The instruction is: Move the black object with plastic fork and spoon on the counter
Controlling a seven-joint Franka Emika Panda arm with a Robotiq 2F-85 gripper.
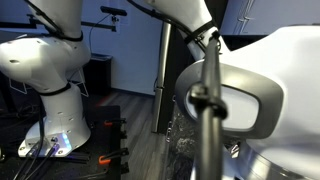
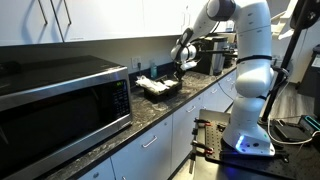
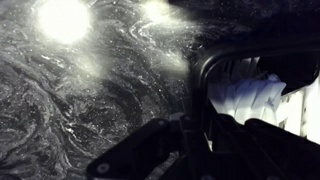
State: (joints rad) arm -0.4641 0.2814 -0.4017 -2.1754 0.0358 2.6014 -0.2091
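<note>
The gripper (image 2: 182,69) hangs low over the counter (image 2: 120,125), at the 3 o'clock end of the black tray (image 2: 158,88). In the wrist view its dark fingers (image 3: 150,152) fill the 6 o'clock edge, right against the tray's rounded rim (image 3: 208,75). The pictures are too dark and blurred to tell how far the jaws are parted, or whether they have hold of the rim.

The counter is dark, glossy, swirled stone. In an exterior view it runs from 7 o'clock up toward 2 o'clock, with white cabinets (image 2: 150,150) below it. The white arm (image 2: 246,60) stands at 3 o'clock and reaches over toward the tray. A steel microwave (image 2: 60,95) sits on the counter at 9 o'clock, near the tray but apart from it.

The tray lies flat on the counter at the picture's centre, between the microwave and the gripper. Its long axis appears to run roughly 9 to 3, though it is small here. In the wrist view only one end shows, and the rest runs out of frame at 3 o'clock.

A heap of white plastic cutlery lies inside the tray, pale against its black wall.

In an exterior view a close white arm housing (image 1: 265,85) blocks the tray.
</note>
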